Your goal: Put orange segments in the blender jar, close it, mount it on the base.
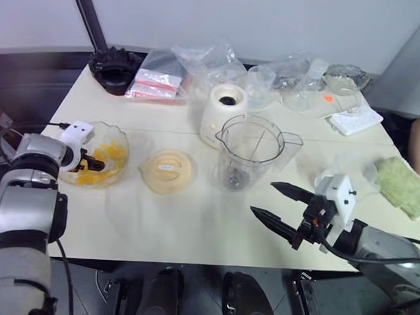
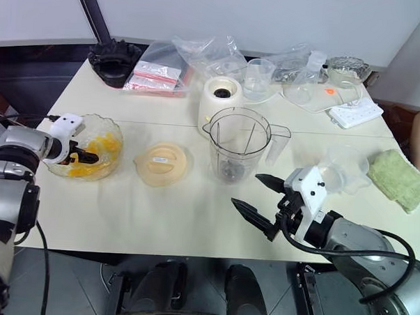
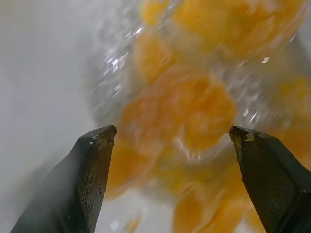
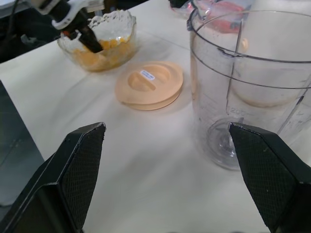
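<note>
The orange segments (image 1: 105, 156) lie piled in a scalloped glass bowl (image 1: 120, 143) at the table's left. My left gripper (image 1: 91, 161) reaches down into that bowl. Its jaws stand open over the segments (image 3: 194, 111), with nothing clamped between them. The blender jar (image 1: 248, 156) stands upright and uncovered at mid-table, dark blades at its bottom. Its peach lid (image 1: 167, 171) lies flat between bowl and jar. The cream base (image 1: 222, 113) stands just behind the jar. My right gripper (image 1: 262, 198) hovers open and empty in front of the jar (image 4: 243, 92), fingers pointing left.
A black ridged round object (image 1: 116, 70) and plastic bags (image 1: 158, 78) sit at the back left. A clear measuring cup (image 1: 258, 86), a glass bowl (image 1: 346, 78) and a white power strip (image 1: 354, 122) lie at the back right. A green cloth (image 1: 400, 185) lies at the right edge.
</note>
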`<state>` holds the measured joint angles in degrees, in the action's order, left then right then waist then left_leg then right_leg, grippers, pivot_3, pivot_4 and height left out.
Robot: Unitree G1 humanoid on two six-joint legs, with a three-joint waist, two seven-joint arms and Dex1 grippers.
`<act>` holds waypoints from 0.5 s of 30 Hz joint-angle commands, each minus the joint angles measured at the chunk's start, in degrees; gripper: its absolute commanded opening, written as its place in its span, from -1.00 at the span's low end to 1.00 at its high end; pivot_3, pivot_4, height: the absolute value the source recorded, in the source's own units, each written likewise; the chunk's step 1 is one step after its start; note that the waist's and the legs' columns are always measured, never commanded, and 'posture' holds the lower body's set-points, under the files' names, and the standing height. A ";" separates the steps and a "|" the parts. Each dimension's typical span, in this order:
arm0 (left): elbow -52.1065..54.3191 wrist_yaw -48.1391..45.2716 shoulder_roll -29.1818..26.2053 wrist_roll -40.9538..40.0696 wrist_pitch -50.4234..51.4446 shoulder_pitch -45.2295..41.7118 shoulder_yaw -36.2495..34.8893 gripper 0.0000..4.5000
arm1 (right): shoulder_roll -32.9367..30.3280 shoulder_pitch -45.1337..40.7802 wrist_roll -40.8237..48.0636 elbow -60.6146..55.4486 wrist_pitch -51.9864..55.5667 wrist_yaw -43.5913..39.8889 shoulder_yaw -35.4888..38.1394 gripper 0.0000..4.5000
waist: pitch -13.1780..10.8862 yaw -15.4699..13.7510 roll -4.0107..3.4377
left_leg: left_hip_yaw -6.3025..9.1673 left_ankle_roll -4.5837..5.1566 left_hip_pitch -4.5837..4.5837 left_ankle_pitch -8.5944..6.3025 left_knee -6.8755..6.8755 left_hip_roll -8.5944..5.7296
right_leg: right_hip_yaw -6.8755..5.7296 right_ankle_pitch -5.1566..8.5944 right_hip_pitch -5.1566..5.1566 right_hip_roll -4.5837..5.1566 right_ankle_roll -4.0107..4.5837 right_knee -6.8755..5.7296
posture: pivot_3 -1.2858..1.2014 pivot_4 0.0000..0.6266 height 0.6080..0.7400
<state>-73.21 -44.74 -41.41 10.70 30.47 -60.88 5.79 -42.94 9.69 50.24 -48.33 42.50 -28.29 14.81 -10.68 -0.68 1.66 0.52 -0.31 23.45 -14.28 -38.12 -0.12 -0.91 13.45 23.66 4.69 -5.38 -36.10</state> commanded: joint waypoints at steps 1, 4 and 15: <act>-0.10 0.90 -0.24 -0.42 -0.24 -0.38 -1.03 0.75 | -1.96 0.12 2.87 -2.75 0.45 -0.38 3.35 0.91 | 0.00 -0.02 0.01 | -0.01 0.00 -0.01 0.00 0.00 0.00 | 0.02 0.00 0.00 0.00 0.00 0.00 | 0.03 -0.52 1.00; -0.47 1.57 0.07 -0.42 -0.16 0.01 -1.11 0.75 | -3.13 0.16 3.81 -3.11 0.80 -0.56 4.14 0.91 | 0.00 -0.05 0.01 | -0.01 0.00 -0.02 0.00 0.00 0.01 | 0.02 0.00 0.00 -0.01 0.00 0.00 | 0.03 -0.52 1.00; -1.18 4.99 1.89 -1.32 -0.80 1.96 -2.87 0.13 | -4.36 -2.78 5.91 -3.44 1.76 1.79 2.65 0.91 | 0.07 -0.18 -0.05 | -0.01 0.00 -0.14 0.00 0.00 0.02 | 0.09 -0.02 -0.08 0.03 0.03 -0.04 | 0.03 -0.52 1.00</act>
<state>-73.99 -40.83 -39.82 9.36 29.62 -60.14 3.18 -46.55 7.40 55.16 -49.91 44.56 -26.75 17.10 -10.61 -0.87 1.61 0.50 -0.32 23.31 -14.28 -38.12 -0.10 -0.81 13.44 23.58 4.73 -5.34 -36.14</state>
